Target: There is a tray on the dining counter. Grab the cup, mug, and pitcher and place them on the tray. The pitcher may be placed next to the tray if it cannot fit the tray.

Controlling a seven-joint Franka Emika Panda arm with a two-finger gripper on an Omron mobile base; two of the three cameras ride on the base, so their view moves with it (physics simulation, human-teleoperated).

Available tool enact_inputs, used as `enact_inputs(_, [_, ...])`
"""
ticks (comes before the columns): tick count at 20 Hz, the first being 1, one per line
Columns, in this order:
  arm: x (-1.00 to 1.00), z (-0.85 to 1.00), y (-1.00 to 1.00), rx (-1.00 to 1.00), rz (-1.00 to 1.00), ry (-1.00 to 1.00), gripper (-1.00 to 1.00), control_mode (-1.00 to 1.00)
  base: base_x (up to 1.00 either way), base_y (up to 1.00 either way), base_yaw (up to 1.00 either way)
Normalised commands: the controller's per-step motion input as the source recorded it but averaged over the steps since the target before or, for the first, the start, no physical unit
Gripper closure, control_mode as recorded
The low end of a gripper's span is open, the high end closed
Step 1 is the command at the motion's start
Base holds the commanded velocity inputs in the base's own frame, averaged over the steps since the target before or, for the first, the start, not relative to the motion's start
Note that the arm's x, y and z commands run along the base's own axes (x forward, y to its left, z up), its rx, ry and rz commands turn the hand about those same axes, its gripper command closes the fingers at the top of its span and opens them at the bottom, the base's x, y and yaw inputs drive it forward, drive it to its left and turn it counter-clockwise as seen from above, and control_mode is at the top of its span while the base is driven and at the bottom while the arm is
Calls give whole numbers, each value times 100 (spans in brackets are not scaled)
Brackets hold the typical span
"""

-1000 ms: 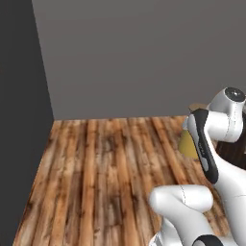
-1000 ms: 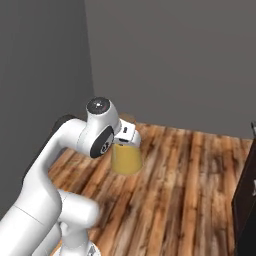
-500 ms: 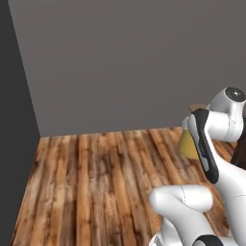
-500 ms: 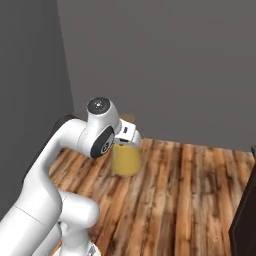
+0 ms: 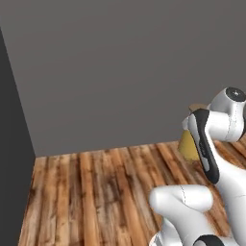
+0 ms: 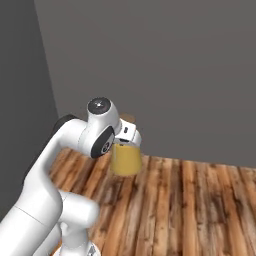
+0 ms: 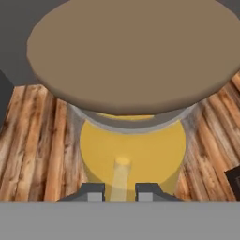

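My gripper (image 7: 121, 190) is shut on the pitcher (image 7: 131, 149), holding it up in the air above the floor. In the hand view the pitcher's round tan lid (image 7: 136, 51) is close to the camera, with the clear neck and orange-yellow body below it, and my two fingertips (image 7: 94, 191) close on a pale yellow strip on the pitcher's side. From the right base view the pitcher (image 6: 125, 159) hangs under the hand (image 6: 128, 136). In the left base view a slice of the pitcher (image 5: 188, 144) shows behind the forearm. The tray, dining counter, cup and mug are out of view.
A wooden plank floor (image 5: 96, 192) runs up to a plain grey wall (image 6: 165, 70). A darker wall panel (image 5: 12, 144) stands at the left. A dark object's corner (image 7: 233, 181) shows at the right edge of the hand view.
The far wall has come nearer in both base views, so the base has moved. The arm's pose is unchanged and the pitcher stays in the gripper.
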Motion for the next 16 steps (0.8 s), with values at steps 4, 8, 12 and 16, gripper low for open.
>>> enact_inputs(4, [0,0,0,0,0,0,100,100,100,63,-18])
enact_inputs(8, [0,0,0,0,0,0,100,100,100,65,-30])
enact_inputs(12, [0,0,0,0,0,0,100,100,100,46,-52])
enact_inputs(16, [0,0,0,0,0,0,100,100,100,28,-70])
